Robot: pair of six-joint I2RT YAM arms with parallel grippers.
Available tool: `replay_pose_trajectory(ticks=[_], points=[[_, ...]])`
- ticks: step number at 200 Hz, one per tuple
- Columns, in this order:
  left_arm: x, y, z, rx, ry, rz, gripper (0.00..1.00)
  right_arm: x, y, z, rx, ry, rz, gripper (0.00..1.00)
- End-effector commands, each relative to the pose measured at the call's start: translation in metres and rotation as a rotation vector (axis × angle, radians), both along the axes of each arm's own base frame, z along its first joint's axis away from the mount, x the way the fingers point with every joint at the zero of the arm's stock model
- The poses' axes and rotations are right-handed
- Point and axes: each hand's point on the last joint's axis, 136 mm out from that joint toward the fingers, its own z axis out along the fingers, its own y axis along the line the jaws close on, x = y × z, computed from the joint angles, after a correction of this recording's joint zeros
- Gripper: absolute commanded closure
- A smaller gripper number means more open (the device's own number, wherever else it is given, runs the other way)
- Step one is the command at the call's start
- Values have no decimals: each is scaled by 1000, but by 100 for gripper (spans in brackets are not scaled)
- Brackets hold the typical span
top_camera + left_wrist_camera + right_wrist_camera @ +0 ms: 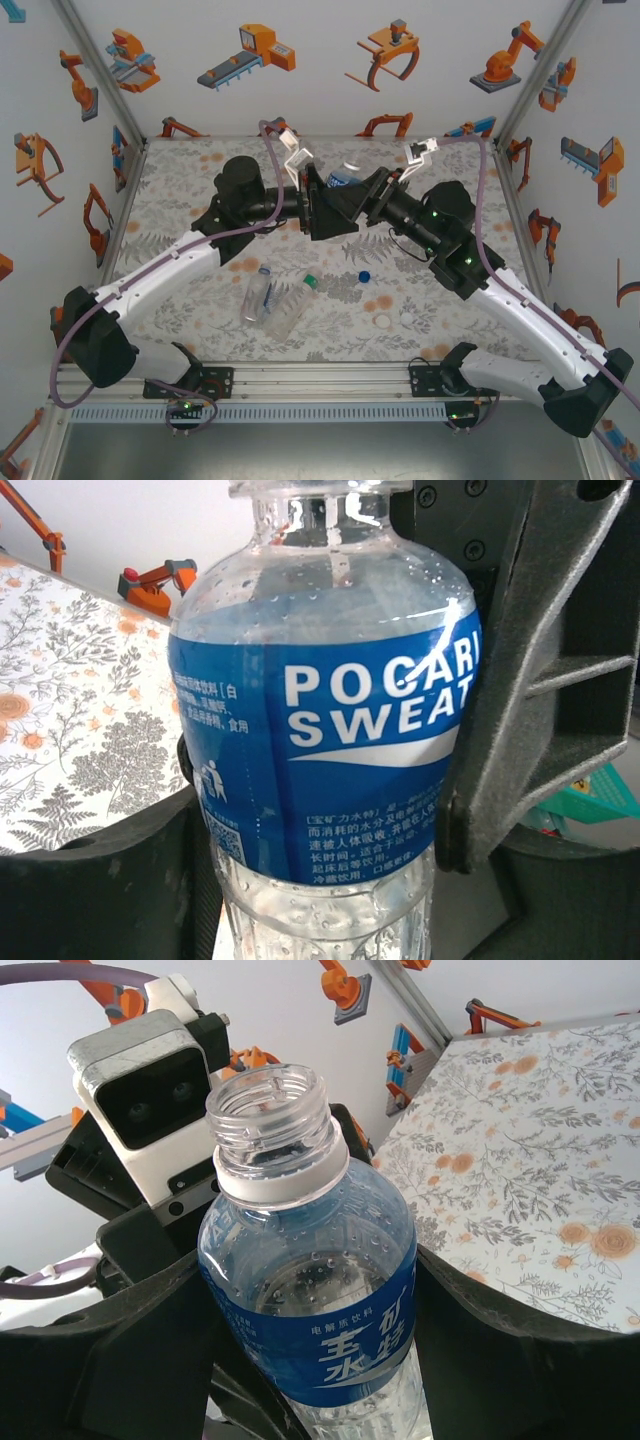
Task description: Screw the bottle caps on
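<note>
Above the far middle of the table (180, 200), the blue-label bottle (300, 1290) hangs uncapped, clamped between the right gripper (365, 195) jaws. The left gripper (320, 780) flanks its label; whether it presses, I cannot tell. The green cap (310, 281) lies well apart. Two rival squeezes could crumple or twist the thin plastic

Floral table (180, 200) w/ robot-print walls (320, 95)

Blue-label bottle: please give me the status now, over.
Right gripper shut on bottle. Left gripper around same bottle, grip unclear. Neck open, no cap on; green cap lies on table. Nothing over the neck.
</note>
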Motion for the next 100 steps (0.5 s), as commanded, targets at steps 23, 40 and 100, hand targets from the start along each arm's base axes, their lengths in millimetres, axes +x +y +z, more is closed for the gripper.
replay_pose_trajectory(ticks=[23,40,100], points=[[-6,-2,-1,-16,-3,-34,53,-4,-2,16,53,-29,3,65],[-7,0,-2,-13,-7,-31,57,-4,-4,17,48,-33,-1,63],[5,24,-16,63,-47,83,66,-9,-28,15,-152,-87,-97,21]])
